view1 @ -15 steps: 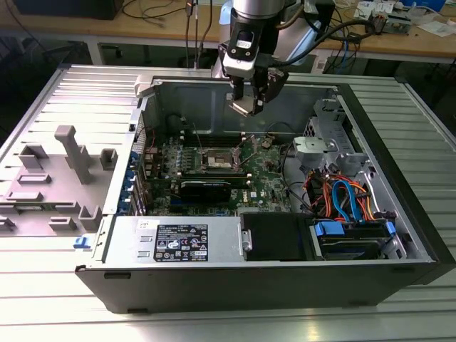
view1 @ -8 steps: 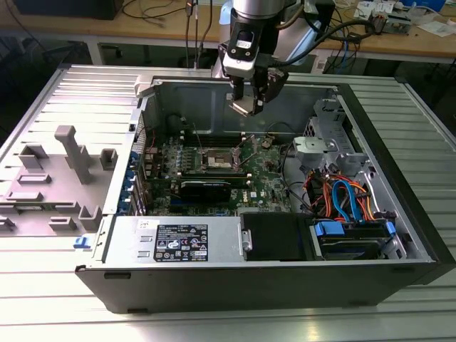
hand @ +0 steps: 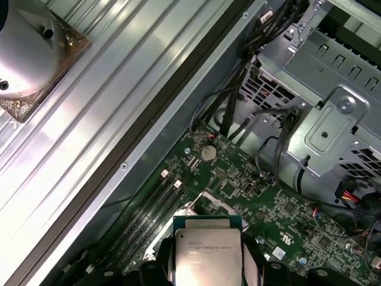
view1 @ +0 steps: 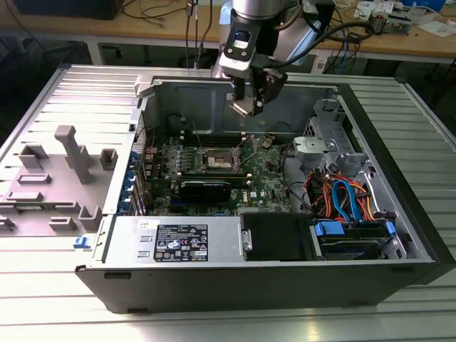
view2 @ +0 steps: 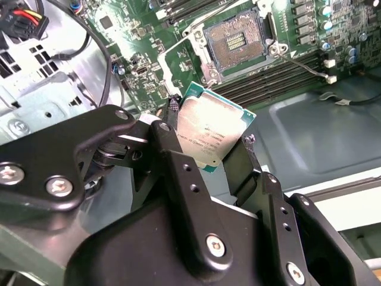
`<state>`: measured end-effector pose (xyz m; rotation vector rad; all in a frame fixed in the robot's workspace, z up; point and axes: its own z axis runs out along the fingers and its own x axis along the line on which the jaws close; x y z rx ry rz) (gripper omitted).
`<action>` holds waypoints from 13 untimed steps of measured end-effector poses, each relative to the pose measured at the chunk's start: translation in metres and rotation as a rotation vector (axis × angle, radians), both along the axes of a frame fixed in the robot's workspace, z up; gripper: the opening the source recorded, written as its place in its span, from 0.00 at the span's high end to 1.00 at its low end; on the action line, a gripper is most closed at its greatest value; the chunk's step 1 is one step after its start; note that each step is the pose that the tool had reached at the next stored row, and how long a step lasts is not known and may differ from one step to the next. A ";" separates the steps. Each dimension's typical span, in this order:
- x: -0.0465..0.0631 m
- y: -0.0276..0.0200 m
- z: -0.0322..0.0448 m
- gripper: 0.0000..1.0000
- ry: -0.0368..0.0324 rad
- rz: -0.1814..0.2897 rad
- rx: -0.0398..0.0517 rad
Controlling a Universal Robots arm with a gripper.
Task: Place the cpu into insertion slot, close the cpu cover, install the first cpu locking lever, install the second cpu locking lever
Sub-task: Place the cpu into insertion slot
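Plainly, the gripper point(view2: 211, 122) is clenched on the cpu point(view2: 208, 134); its black fingers point(view2: 178, 167) press two opposite edges of the chip, whose dull metal top faces the wrist cameras; the chip is in the air, touching nothing but the fingers. The insertion slot point(view2: 235, 42) is the thing to measure from: it lies flat on the motherboard point(view1: 267, 187) inside the open computer case point(view1: 178, 100), its dark contact field uncovered; the held cpu hangs above the slot and well apart from it, off to the exterior view's right of it and nearer the case's far wall. So the slot lies down and to the exterior view's left from the gripper; by my reading the chip is not over it yet. In the exterior view the cpu looks tilted against the slot's flat face; in the second wrist view its edges seem turned against the slot's edges, though the viewing angle may account for part of that; nothing is seated, so the placing step is unfinished.
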<state>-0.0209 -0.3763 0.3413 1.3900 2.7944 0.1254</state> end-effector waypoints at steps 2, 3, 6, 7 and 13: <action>0.000 0.0000 -0.0003 0.45 0.0000 -0.029 0.0001; 0.000 0.0000 -0.0003 0.45 0.0000 -0.037 0.0001; 0.000 0.0000 -0.0003 0.45 0.0000 -0.041 0.0000; 0.000 0.0000 -0.0003 0.45 0.0000 -0.041 0.0000; 0.000 0.0000 -0.0003 0.45 0.0000 -0.042 0.0000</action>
